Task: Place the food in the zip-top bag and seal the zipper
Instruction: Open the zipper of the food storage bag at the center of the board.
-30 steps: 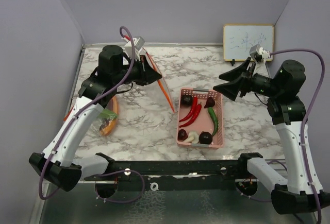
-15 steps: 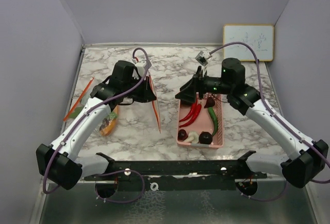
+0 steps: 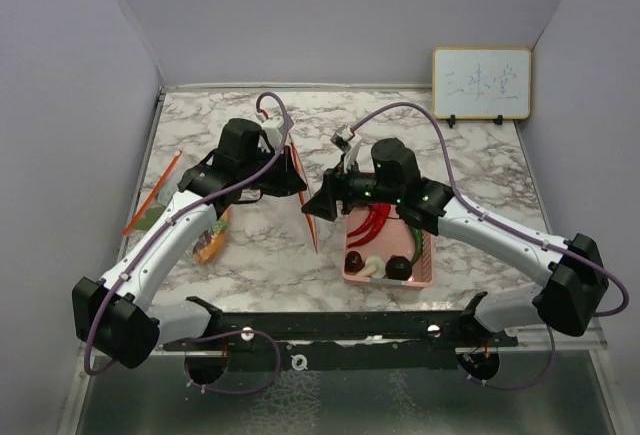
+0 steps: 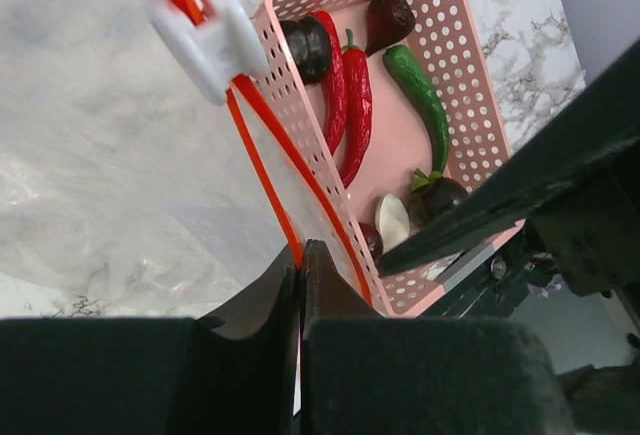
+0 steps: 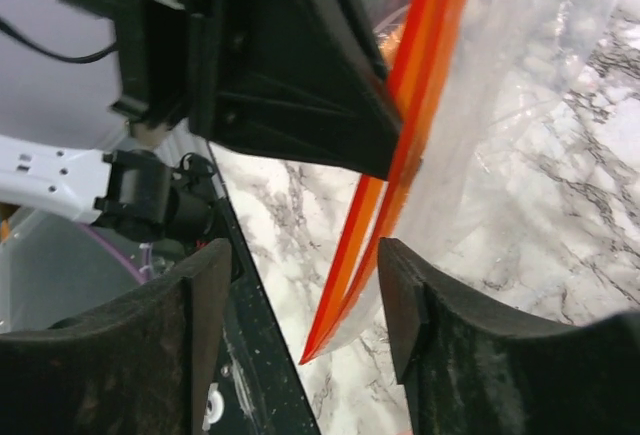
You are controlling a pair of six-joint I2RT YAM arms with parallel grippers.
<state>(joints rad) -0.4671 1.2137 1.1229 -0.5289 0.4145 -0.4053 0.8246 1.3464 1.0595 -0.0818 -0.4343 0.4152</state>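
Left gripper (image 4: 300,255) is clenched on the bag's (image 4: 120,135) orange zipper (image 4: 265,155), holding the bag up off the table just left of the basket (image 4: 455,15). White slider (image 4: 205,40) sits further along the strip

Right gripper (image 5: 305,255) is closing, jaws spread either side of the zipper edge, nothing held yet

Food is not in the bag: red chilies (image 4: 345,95), green chili (image 4: 420,95), dark pieces (image 4: 390,15) and mushroom (image 4: 392,220) lie in the basket. Something orange with green (image 3: 210,240) lies by my left forearm, carrot and leaf by the look

Risks as I judge them:
- both zipper tracks run together where my right jaws stand; closing there pinches the mouth shut instead of taking one lip
- thin film, one pinch point on the left; a sideways tug from the right could pull it free or tear it
- the two grippers are very near; a small overshoot knocks them together
- the bag hangs beside the basket wall; a swing may nudge the basket

Writing: whiteboard (image 3: 481,82) at the back right carries faint blue marks, too small to read. No brand or label seen on bag or basket
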